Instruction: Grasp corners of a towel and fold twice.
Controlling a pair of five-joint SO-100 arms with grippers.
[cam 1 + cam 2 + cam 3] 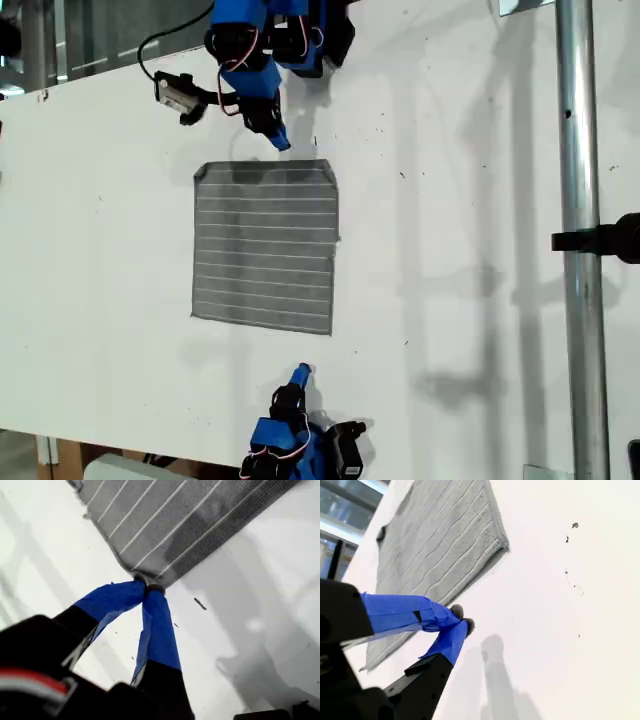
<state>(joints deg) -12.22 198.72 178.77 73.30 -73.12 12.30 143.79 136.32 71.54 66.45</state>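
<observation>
Towel (265, 245) flat; my first tool (146, 586) together at corner (148, 576), grip unclear; my second tool (462, 620) together.

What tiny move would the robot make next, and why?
Probably open my first gripper and settle it over the grey striped towel's corner: its jaws look shut right at that hemmed tip, and the towel lies flat, unfolded.
</observation>
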